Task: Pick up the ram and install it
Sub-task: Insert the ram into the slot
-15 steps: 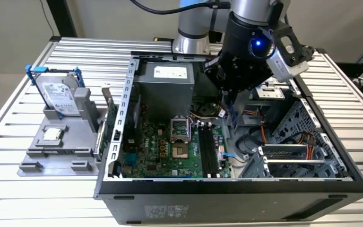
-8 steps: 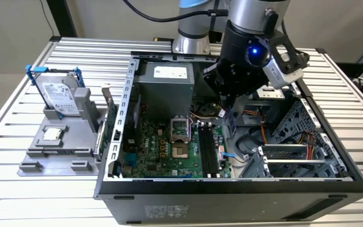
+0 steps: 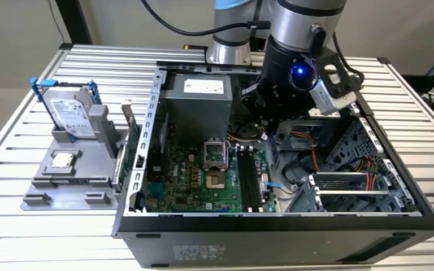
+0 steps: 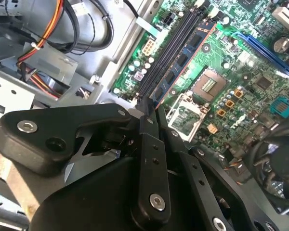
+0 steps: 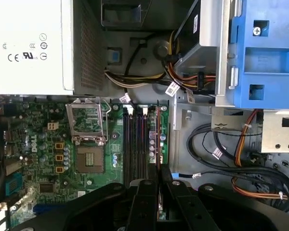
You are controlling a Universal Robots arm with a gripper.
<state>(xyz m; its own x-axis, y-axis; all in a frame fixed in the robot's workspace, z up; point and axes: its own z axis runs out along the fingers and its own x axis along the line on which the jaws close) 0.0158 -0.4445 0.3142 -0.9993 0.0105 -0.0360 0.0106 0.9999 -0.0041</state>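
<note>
Black matte pincer point(image 4: 150, 109) looms close in the second wrist view, two fingers point(image 4: 149, 137) clamped narrowly on one thin, flat ram point(image 4: 185, 60) lying along long black slots point(image 4: 166, 55) on a green motherboard point(image 4: 241, 72). First wrist view: the ram point(image 5: 157, 144) appears edge-on beside the slots, bundled cables point(image 5: 221, 154) nearby. Exterior view: a silver arm point(image 3: 300, 34) reaches into an open metal case point(image 3: 277, 243) on a slatted surface point(image 3: 51, 237).

Small round certification marks on the white power supply label point(image 5: 26, 48)
</note>
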